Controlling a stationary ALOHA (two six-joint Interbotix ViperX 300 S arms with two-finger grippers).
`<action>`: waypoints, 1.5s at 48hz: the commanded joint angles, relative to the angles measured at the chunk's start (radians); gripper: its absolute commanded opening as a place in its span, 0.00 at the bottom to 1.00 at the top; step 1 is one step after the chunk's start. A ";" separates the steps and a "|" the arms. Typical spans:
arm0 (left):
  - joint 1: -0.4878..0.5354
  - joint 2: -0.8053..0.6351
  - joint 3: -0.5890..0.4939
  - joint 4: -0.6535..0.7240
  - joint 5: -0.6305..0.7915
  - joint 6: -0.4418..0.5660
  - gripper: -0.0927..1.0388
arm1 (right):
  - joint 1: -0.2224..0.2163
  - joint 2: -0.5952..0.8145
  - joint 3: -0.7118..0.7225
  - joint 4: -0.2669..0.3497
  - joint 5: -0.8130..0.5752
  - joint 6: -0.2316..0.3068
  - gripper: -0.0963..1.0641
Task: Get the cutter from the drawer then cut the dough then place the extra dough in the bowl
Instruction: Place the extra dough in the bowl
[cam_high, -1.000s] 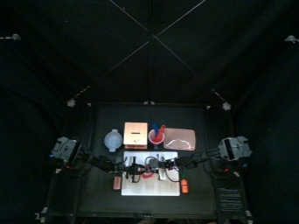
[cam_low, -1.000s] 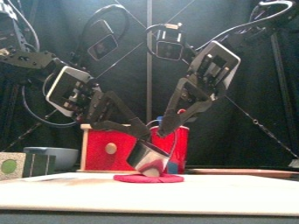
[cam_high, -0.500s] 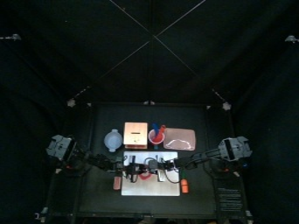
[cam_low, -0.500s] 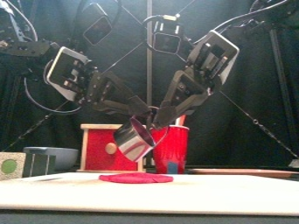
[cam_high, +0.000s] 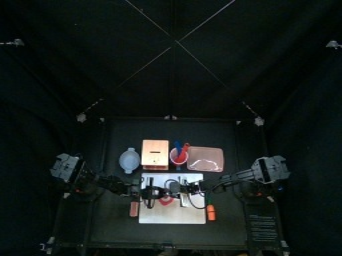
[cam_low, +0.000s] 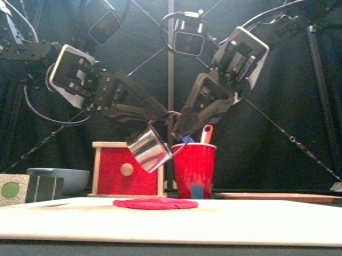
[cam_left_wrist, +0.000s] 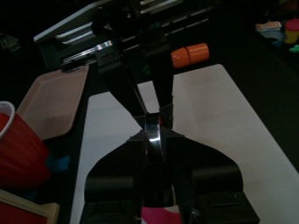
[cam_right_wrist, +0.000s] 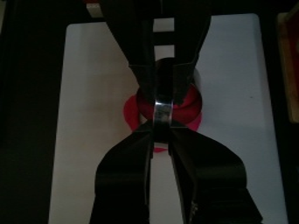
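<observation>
Round metal cutter (cam_low: 147, 150) rose off flat red dough disc (cam_low: 155, 203), cut likely made; left fingers (cam_left_wrist: 117, 175), right fingers (cam_right_wrist: 122, 166) clamped on it.

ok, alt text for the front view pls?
The left gripper and right gripper together hold the metal cutter in the air above the flat red dough. Behind stand the wooden box and a red cup.

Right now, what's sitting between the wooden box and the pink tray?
The red cup stands between the wooden box and the pink tray, toward the back of the table. The top view shows it.
</observation>
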 joint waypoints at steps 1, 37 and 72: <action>-0.026 -0.025 -0.005 0.008 -0.009 0.005 0.64 | -0.008 -0.046 0.002 0.000 0.011 0.002 0.53; -0.021 0.000 0.032 -0.071 -0.011 0.000 0.80 | 0.000 -0.224 0.025 0.035 0.276 0.003 0.53; 0.015 0.052 0.026 -0.095 -0.002 0.003 0.79 | 0.000 -0.221 0.067 0.368 0.581 -0.014 0.53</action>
